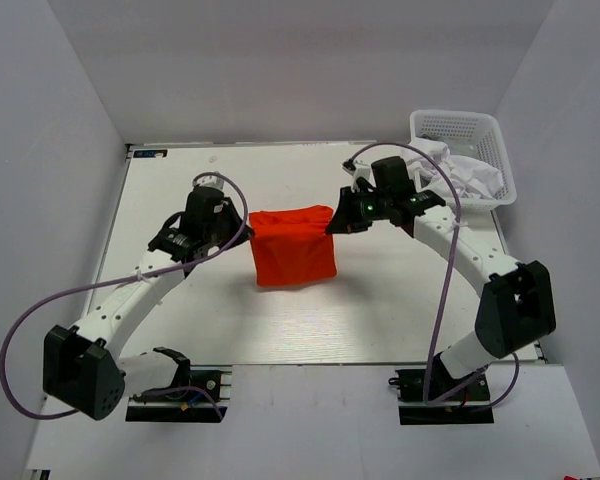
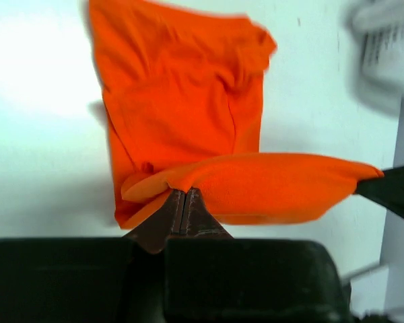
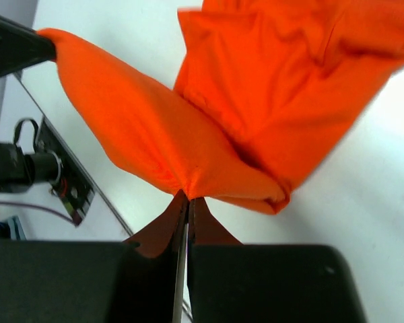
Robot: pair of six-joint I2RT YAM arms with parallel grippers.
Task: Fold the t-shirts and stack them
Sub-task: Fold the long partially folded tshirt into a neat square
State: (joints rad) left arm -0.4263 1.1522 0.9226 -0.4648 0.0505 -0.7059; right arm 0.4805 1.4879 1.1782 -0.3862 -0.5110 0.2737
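The bright orange-red t-shirt [image 1: 293, 248] hangs stretched between my two grippers above the middle of the table, its lower part draping toward the near side. My left gripper [image 1: 246, 229] is shut on its left top corner; in the left wrist view [image 2: 184, 192] the jaws pinch the orange-red t-shirt [image 2: 188, 108]. My right gripper [image 1: 332, 222] is shut on its right top corner; in the right wrist view [image 3: 188, 197] the jaws pinch the orange-red t-shirt [image 3: 276, 87]. White t-shirts [image 1: 470, 176] lie crumpled in the basket at the back right.
A white plastic lattice basket [image 1: 458, 128] stands at the back right corner, close behind my right arm. The white table [image 1: 280, 320] is walled by grey panels on three sides.
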